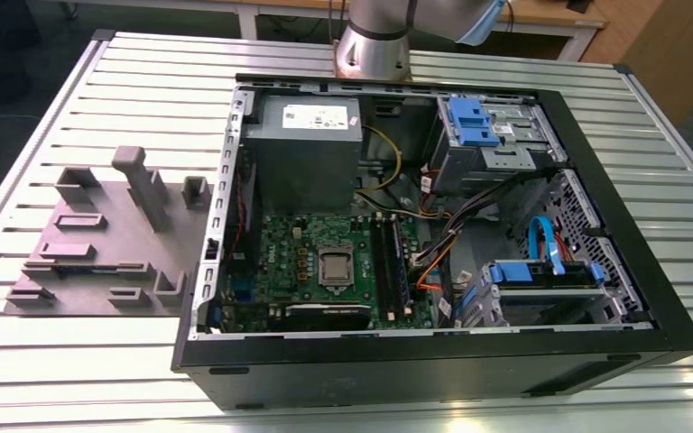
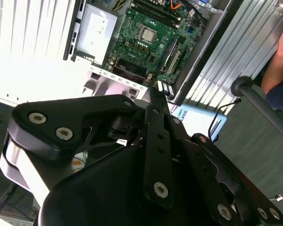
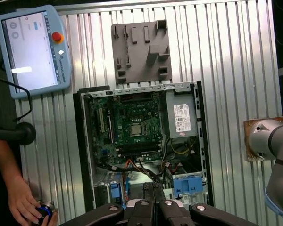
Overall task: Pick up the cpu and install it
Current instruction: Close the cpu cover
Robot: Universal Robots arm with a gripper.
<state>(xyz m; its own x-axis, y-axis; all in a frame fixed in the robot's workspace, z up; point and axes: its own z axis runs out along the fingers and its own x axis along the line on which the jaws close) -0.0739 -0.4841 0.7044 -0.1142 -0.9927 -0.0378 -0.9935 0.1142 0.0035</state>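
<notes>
Hanging high over the open pc case (image 3: pixel 80 155), gripper (image 3: pixel 153 185) aimed straight down, well apart from everything below. Reading the fingers (image 3: pixel 147 197) in the first wrist view as pressed tight against each other with nothing pinched between; empty, by the look of it. Seeing the cpu (image 1: pixel 336 265) as a small silvery square lying flat in the socket (image 1: pixel 318 266) midway across the green board (image 1: pixel 277 257), near the grey power box (image 1: pixel 304 144) but not touching it. Appears level and square to the socket frame, so probably fully in its seat; can't tell latch state from this height. Case flat on its side on the slatted table (image 1: pixel 58 99), presumably to turn the board face-up for a plain vertical approach, with no reaching around the drive cages (image 1: pixel 491 135). Grey fixture block (image 1: pixel 94 244) just beside the case, likely there to stage parts at known, repeatable poses; too small to tell the contents of its pockets. High stand-off most likely chosen to get the whole board in the first wrist view. Person's hand (image 3: pixel 23 202) on a round button device, same side of the table as the teach pendant (image 3: pixel 33 49), probably as a safety hold. Judging by empty fingers plus chip in socket: either placement done or pick not started; can't say which.
</notes>
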